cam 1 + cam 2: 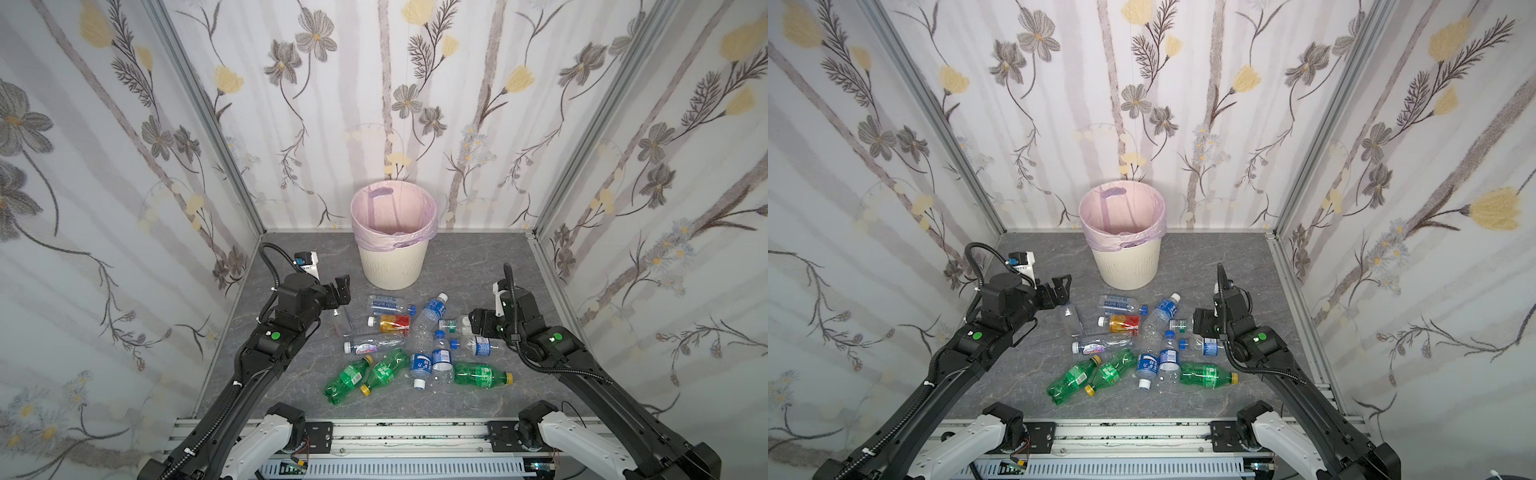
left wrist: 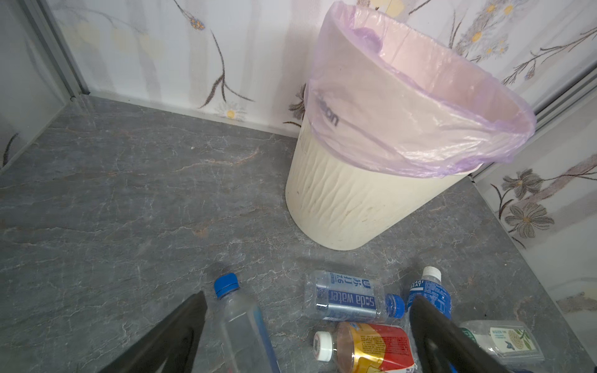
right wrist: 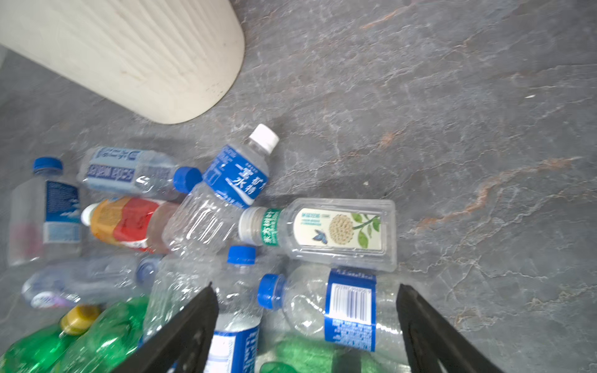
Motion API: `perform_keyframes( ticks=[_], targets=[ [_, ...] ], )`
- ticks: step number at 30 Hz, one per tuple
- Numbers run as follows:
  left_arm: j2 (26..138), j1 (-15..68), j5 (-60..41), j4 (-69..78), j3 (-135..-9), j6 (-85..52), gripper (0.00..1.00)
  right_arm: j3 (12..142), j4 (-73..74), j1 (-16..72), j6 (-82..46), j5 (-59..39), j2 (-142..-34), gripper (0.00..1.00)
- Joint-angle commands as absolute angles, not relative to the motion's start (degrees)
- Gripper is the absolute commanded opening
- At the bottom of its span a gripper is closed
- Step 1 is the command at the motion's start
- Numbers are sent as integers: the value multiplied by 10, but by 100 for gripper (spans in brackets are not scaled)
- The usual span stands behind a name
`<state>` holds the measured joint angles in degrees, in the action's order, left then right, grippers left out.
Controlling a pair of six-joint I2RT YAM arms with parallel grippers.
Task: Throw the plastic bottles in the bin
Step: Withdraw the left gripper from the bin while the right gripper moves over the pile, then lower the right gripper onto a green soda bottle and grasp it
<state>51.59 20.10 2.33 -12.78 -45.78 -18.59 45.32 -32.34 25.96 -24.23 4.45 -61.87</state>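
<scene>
I saw no bottles (image 1: 415, 345) in the bin (image 1: 392, 257) yet; all lay on the table (image 1: 478, 270), left gripper (image 2: 308, 295) and right gripper (image 3: 305, 287) wide, empty.

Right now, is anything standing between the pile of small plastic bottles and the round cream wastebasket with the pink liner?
Nothing visible does. Only bare grey table lies between the cream wastebasket and the nearest bottle, a clear blue-capped soda-water bottle.
</scene>
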Motion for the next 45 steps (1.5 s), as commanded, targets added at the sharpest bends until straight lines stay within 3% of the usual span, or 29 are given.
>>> perform_keyframes(
  ticks=[1, 5, 8, 11, 15, 25, 31, 41, 45],
  targets=[
    [505, 198, 25, -129, -441, -193, 100, 498, -347, 268, -182, -13, -629, 87],
    [502, 195, 23, -133, -433, -183, 100, 582, -343, 291, -82, -22, -660, 86],
    [500, 192, 19, -139, -437, -177, 100, 601, -330, 294, 41, -97, -672, 88],
    [494, 189, 16, -141, -441, -172, 100, 590, -379, 325, 198, -41, -676, 88],
    [488, 184, 18, -143, -434, -171, 100, 556, -447, 334, 270, -5, -676, 89],
    [490, 161, 17, -146, -428, -175, 100, 465, -512, 355, 281, 58, -691, 86],
    [495, 152, 15, -145, -429, -178, 100, 436, -496, 361, 288, -12, -681, 86],
    [508, 151, 9, -145, -433, -186, 100, 396, -464, 408, 273, 27, -748, 85],
    [504, 150, 10, -145, -432, -187, 100, 398, -453, 422, 273, 28, -785, 79]
  ],
)
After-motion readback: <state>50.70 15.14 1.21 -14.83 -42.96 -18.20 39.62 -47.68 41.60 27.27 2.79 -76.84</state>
